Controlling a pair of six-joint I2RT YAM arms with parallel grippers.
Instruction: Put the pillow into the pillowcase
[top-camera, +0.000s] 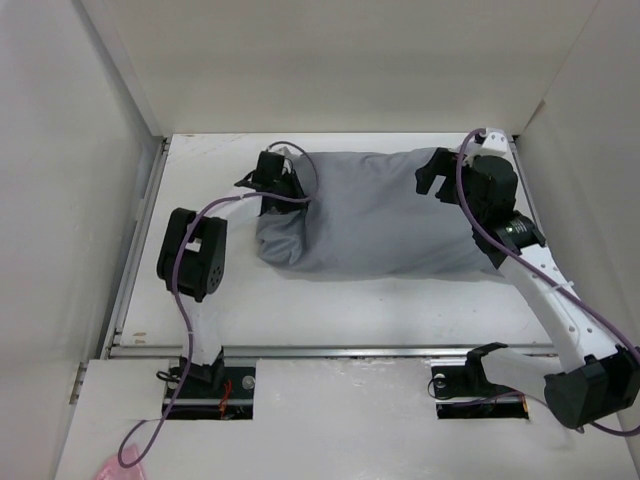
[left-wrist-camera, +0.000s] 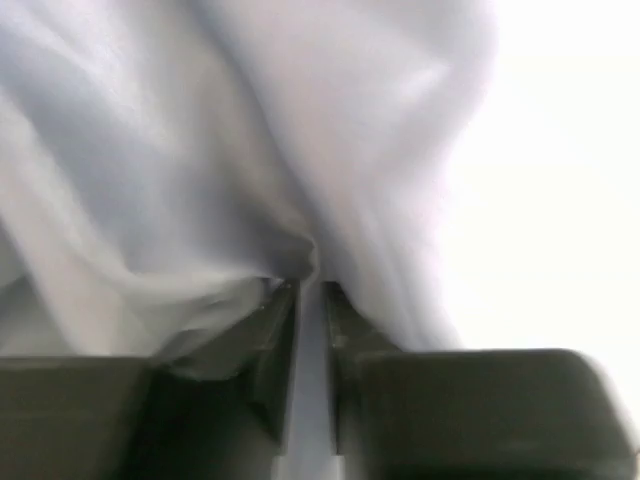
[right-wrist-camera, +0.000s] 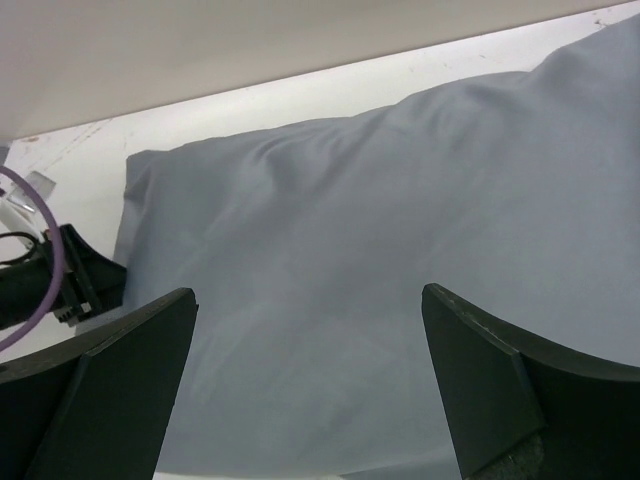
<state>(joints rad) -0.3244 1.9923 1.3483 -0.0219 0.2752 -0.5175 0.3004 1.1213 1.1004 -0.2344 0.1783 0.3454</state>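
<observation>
The grey pillowcase (top-camera: 370, 212) lies full and plump across the back of the white table; the pillow is hidden, no cream fabric shows. My left gripper (top-camera: 280, 183) is at the pillowcase's left end, shut on a fold of its grey cloth (left-wrist-camera: 300, 250). My right gripper (top-camera: 437, 172) is open at the right end, above the case. In the right wrist view its two fingers (right-wrist-camera: 130, 370) stand wide apart over the smooth grey fabric (right-wrist-camera: 350, 270).
White walls enclose the table (top-camera: 330, 300) on the left, back and right. A metal rail (top-camera: 330, 350) runs along the near edge. Purple cables loop from both arms. A pink scrap (top-camera: 125, 468) lies at the bottom left.
</observation>
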